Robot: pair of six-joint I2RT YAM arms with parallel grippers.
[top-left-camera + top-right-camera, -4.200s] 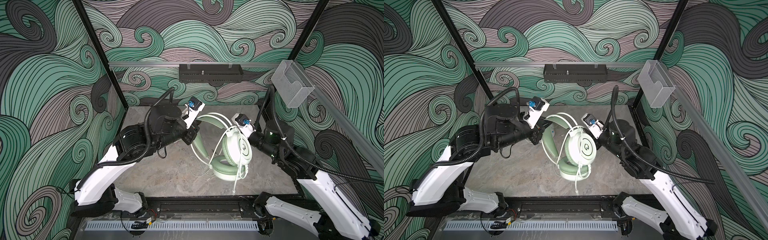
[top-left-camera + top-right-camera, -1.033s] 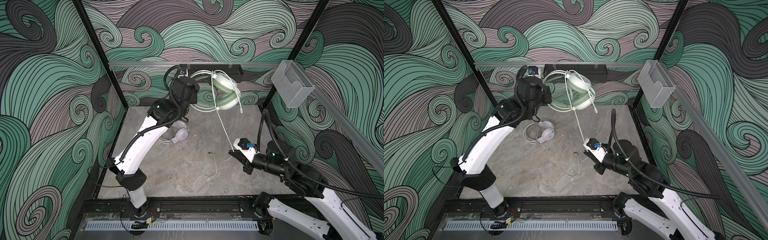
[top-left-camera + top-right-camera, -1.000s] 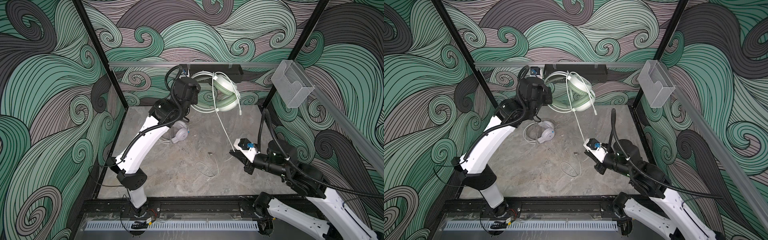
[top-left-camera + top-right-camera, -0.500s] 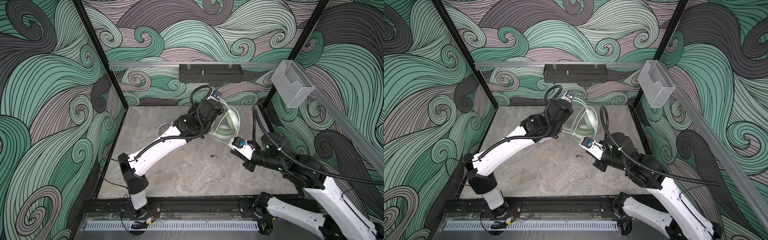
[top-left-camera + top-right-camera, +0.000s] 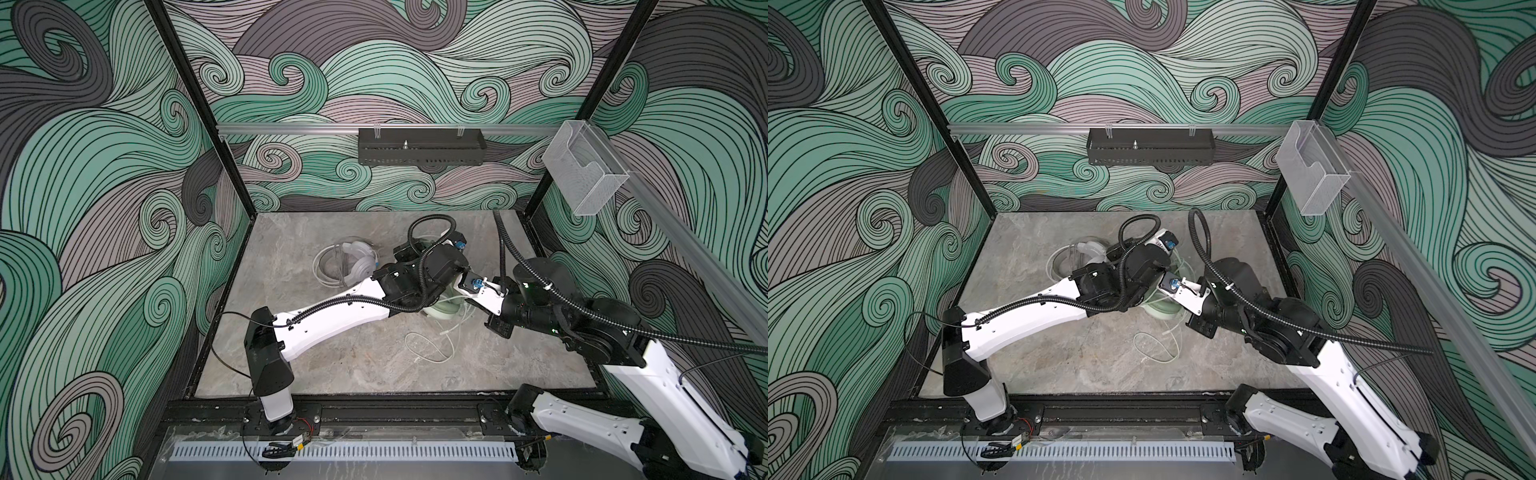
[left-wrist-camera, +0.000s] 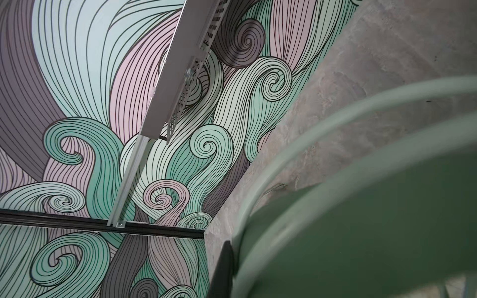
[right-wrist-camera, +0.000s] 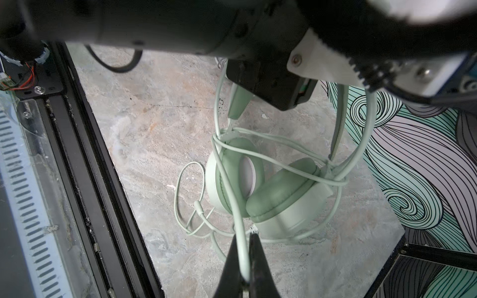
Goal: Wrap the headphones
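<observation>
Pinching the thin cable [image 7: 233,196] of the mint headset [image 7: 273,198], my right gripper [image 7: 244,236] sits at the bottom centre of the right wrist view. Its jaws are pressed together on the cord, which runs straight up out of them toward the earcups [image 7: 281,196]. Above, near the top centre of that view, my left gripper [image 7: 254,89] is clamped on the headband [image 7: 238,103], so the headset hangs upright below it with its cups low over the table [image 5: 332,365]. In the left wrist view the green band fills the lower right, too close and blurred to tell more.

Several strands already cross the cups and bunch where the frame meets them at centre right of the right wrist view. I judge the wrapping to be under way but not finished. A slack loop [image 5: 428,345] with the plug [image 7: 198,207] lies on the table, just below the arms in both top views. The white headset [image 5: 349,266] lies apart, up and left of centre, its cord in a rough coil (whether that counts as wrapped, I cannot tell).

Next, as I see it, I should carry the pinched cord round the cups once more. It must stay taut so the earlier turns do not slide off, while the left holds the band steady.
</observation>
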